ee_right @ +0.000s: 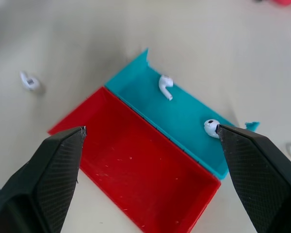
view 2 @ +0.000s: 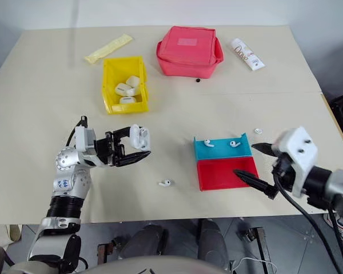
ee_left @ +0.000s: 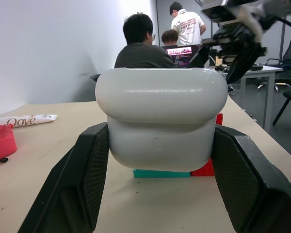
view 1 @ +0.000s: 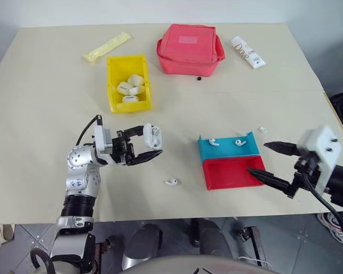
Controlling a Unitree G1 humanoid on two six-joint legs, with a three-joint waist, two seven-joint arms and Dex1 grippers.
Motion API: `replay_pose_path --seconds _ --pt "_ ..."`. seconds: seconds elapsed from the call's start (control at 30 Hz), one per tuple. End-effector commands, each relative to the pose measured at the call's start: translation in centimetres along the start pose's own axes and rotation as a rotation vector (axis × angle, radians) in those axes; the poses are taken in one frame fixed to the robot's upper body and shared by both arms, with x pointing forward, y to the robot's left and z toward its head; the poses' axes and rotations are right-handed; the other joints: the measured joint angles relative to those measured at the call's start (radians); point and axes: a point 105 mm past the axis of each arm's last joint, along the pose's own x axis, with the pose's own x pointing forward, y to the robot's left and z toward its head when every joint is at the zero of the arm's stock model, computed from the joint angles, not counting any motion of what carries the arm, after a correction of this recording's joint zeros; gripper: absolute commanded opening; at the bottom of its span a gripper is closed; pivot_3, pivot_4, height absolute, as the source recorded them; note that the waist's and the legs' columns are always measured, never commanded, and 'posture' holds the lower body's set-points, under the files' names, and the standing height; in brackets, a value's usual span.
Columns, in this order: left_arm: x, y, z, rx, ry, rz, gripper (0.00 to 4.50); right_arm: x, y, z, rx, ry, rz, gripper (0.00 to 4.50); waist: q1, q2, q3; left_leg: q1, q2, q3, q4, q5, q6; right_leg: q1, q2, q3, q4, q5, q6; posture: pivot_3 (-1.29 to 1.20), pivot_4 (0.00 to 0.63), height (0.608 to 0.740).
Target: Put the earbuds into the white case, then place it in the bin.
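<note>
My left gripper (view 1: 152, 141) is shut on the white case (view 1: 153, 136) and holds it above the table's left middle; the case (ee_left: 161, 121) sits between both black pads. Two earbuds (view 1: 213, 141) (view 1: 240, 142) lie in the teal half of the tray. A third earbud (view 1: 171, 182) lies on the table between the grippers, and another (view 1: 262, 129) lies just right of the tray. My right gripper (view 1: 257, 157) stands open over the tray's right end, nothing between its fingers (ee_right: 48, 165). The yellow bin (view 1: 112, 85) stands behind the left gripper and holds several white cases.
The teal-and-red tray (view 1: 231, 174) lies at the front right. A red pouch (view 1: 188, 48), a Dove tube (view 1: 248, 52) and a yellow sachet (view 1: 107, 47) lie along the far side. A small black bit (view 1: 199, 79) sits near the pouch. People sit beyond the table.
</note>
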Motion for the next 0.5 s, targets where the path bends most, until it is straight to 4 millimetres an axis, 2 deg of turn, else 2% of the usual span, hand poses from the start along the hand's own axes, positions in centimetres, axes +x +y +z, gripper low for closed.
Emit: replay_pose_path --seconds 0.03,0.33,0.5 --pt "0.7 -0.6 0.8 0.047 -0.029 -0.005 2.78 1.2 -1.7 -0.9 0.005 0.127 -0.024 4.49 0.001 0.001 0.0 0.0 0.0 0.0 0.0 0.0 0.0 0.0 0.0 0.0 0.0 0.0 0.0 0.0 0.15 0.74" --pt "1.3 -1.1 0.8 0.056 -0.044 0.011 2.78 4.6 -5.1 1.0 -0.013 0.194 -0.035 4.49 -0.002 0.001 0.001 -0.002 0.0 0.0 0.0 0.0 -0.001 -0.002 0.0 -0.001 0.0 0.0 0.0 0.0 0.15 0.74" --pt "1.5 -1.2 0.7 0.065 -0.047 0.026 2.78 5.9 -6.4 1.3 -0.056 0.219 -0.04 4.49 -0.001 0.002 0.001 -0.002 0.0 0.0 0.0 0.0 -0.001 -0.002 0.0 -0.001 0.0 0.001 0.0 0.0 0.15 0.74"
